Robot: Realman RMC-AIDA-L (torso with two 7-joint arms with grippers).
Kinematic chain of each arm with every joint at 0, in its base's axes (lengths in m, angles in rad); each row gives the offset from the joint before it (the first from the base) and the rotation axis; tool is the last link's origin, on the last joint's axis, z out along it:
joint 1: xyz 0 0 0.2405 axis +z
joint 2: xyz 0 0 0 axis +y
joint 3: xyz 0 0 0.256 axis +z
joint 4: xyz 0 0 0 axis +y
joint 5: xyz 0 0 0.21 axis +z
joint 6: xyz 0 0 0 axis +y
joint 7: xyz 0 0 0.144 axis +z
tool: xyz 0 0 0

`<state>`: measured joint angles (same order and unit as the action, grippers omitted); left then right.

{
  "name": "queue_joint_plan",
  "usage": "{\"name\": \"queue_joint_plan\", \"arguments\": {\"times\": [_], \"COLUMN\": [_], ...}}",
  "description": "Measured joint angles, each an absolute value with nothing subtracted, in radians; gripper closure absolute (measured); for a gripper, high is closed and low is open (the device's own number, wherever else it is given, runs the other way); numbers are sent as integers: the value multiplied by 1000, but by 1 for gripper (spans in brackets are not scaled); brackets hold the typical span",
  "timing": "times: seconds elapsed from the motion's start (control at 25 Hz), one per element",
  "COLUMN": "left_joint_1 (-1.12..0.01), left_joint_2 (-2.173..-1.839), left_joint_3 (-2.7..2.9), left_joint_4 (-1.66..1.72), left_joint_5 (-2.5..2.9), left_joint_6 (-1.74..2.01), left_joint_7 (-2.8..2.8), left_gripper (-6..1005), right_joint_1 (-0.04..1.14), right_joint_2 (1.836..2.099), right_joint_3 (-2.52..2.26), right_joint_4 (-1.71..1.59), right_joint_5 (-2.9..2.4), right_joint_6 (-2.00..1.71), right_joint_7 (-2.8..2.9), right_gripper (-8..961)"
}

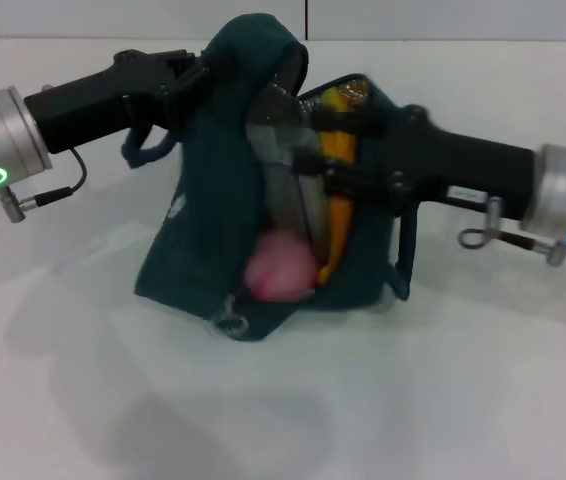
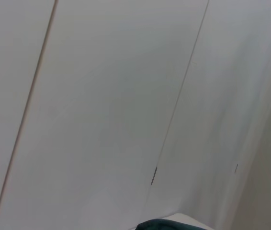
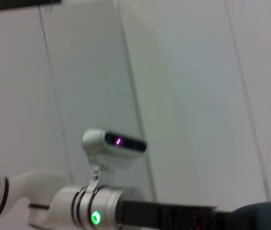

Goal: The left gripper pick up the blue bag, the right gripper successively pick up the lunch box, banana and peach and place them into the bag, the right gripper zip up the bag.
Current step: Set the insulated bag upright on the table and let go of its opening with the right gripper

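Observation:
The blue bag stands tipped on the white table, its mouth gaping toward the right. My left gripper is shut on the bag's upper edge and holds it up. Inside lie the pink peach at the bottom, the yellow-orange banana along the right side, and the clear lunch box behind them. My right gripper is at the bag's mouth, fingers spread and holding nothing, with the banana showing between them. A metal zipper ring hangs at the bag's front bottom. A sliver of the bag shows in the left wrist view.
White table spreads all around the bag. One bag handle loops down under the left gripper. The right wrist view shows the left arm's wrist with its green light, the camera mounted on it and wall panels.

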<state>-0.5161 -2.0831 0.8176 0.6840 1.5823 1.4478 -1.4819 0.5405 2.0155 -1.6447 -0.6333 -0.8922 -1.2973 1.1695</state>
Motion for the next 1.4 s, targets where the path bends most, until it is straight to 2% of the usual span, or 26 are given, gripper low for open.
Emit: {"name": "queue_joint_plan", "arguments": {"times": [0.04, 0.2, 0.32, 0.52, 0.8, 0.96, 1.28, 1.4], "left_joint_1": [-516, -519, -521, -522, -522, -521, -521, -521], "left_joint_2": [-2083, -2083, -2083, -2083, -2083, -2084, -2085, -2085], "left_joint_3": [818, 818, 818, 822, 822, 822, 819, 819], "left_joint_4": [684, 684, 684, 684, 684, 684, 683, 683], "left_joint_5": [1583, 1584, 1585, 1586, 1585, 1585, 1585, 1584], "left_joint_6": [1448, 1445, 1442, 1434, 1434, 1434, 1434, 1434], "left_joint_7": [-1482, -1482, -1482, -1482, -1482, -1482, -1482, -1482], "left_gripper": [958, 957, 957, 957, 957, 957, 956, 956], "right_joint_1": [496, 432, 361, 309, 319, 374, 455, 459], "right_joint_2": [2013, 1994, 1966, 1956, 1964, 1986, 2005, 2009], "right_joint_3": [-1608, -1536, -1454, -1425, -1392, -1394, -1401, -1403], "right_joint_4": [-655, -659, -646, -639, -583, -535, -483, -490], "right_joint_5": [-896, -922, -1012, -1133, -1251, -1281, -1355, -1370], "right_joint_6": [-1332, -1461, -1591, -1585, -1450, -1379, -1386, -1404], "right_joint_7": [1166, 1163, 1165, 1174, 1237, 1241, 1244, 1242], "right_gripper": [387, 389, 390, 389, 412, 426, 455, 543]}}
